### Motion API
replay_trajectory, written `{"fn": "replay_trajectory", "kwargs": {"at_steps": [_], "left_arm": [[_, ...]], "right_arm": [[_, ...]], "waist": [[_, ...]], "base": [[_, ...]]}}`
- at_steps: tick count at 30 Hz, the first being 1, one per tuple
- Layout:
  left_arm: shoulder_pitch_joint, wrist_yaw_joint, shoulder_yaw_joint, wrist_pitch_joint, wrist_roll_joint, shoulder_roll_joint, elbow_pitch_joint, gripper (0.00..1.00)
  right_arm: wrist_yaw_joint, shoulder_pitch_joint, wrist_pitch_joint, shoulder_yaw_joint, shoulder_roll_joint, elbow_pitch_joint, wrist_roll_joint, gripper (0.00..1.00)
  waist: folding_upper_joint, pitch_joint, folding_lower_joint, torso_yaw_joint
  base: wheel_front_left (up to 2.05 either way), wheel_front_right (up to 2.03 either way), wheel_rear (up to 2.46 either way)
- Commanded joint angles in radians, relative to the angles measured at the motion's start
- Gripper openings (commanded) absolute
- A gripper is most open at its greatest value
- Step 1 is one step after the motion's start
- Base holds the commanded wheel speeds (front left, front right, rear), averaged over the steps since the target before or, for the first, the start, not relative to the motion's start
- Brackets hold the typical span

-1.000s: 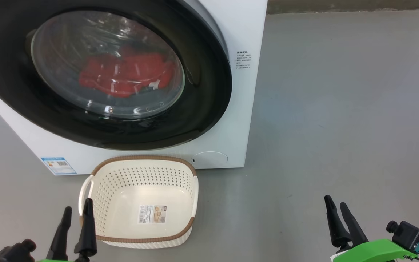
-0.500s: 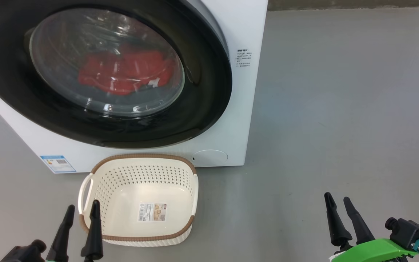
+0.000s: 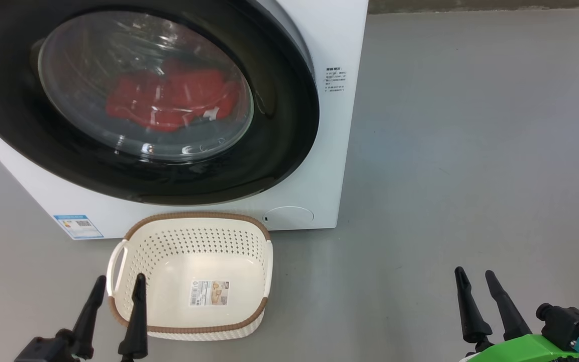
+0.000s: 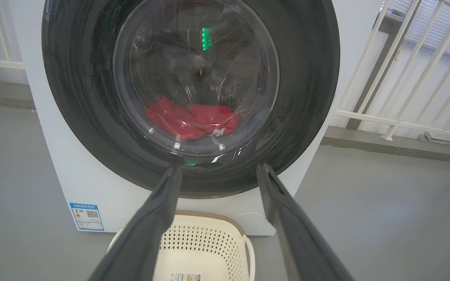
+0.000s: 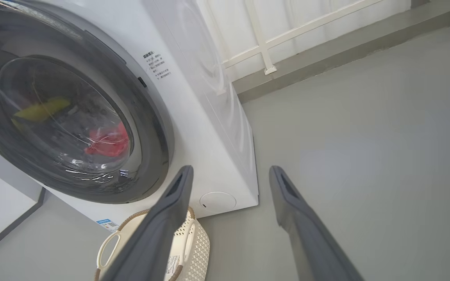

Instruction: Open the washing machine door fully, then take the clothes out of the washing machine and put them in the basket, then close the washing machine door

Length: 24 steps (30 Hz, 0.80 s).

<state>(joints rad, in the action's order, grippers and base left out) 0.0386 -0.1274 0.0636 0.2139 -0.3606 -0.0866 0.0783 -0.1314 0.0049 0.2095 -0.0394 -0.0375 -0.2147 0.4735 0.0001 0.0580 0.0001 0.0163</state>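
The white washing machine (image 3: 342,40) stands ahead with its black-rimmed washing machine door (image 3: 279,151) shut. Red clothes (image 3: 169,103) lie in the drum behind the glass, also seen as clothes (image 4: 190,121) and clothes (image 5: 108,142). The cream basket (image 3: 194,223) sits on the floor just below the door, with nothing in it but a paper label. My left gripper (image 3: 118,284) is open over the basket's left handle. My right gripper (image 3: 475,279) is open above bare floor at the lower right, well clear of the machine.
Grey floor (image 3: 470,151) spreads to the right of the machine. A white railing (image 4: 404,78) and a low kerb run behind the machine's right side. A small blue label (image 3: 78,226) and round cap (image 3: 289,217) sit low on the machine's front.
Both grippers have risen a little in the head view, the left one drifting slightly right. Door, clothes and basket stay as they were.
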Motion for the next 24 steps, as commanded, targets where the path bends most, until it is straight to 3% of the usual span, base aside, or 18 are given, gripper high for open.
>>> {"fn": "replay_trajectory", "kwargs": {"at_steps": [1, 13, 24], "left_arm": [[-0.01, -0.003, -0.026, 0.012, 0.026, -0.018, -0.032, 1.0], [-0.004, -0.003, -0.02, 0.047, 0.143, -0.025, -0.033, 1.0], [-0.006, -0.003, -0.036, 0.048, 0.113, -0.017, 0.009, 1.0]], "right_arm": [[0.001, 0.003, 0.017, 0.023, -0.012, 0.031, -0.028, 1.0], [0.001, 0.013, 0.052, 0.015, -0.014, 0.057, -0.154, 1.0], [0.001, 0.026, 0.052, -0.022, -0.013, 0.046, -0.164, 1.0]], "waist": [[-0.0001, 0.0, 0.0, 0.0], [-0.0001, 0.009, 0.0, 0.002], [-0.0001, 0.007, 0.0, 0.001]], "base": [[0.0, 0.0, 0.0], [0.0, 0.0, 0.0], [0.0, 0.0, 0.0]]}}
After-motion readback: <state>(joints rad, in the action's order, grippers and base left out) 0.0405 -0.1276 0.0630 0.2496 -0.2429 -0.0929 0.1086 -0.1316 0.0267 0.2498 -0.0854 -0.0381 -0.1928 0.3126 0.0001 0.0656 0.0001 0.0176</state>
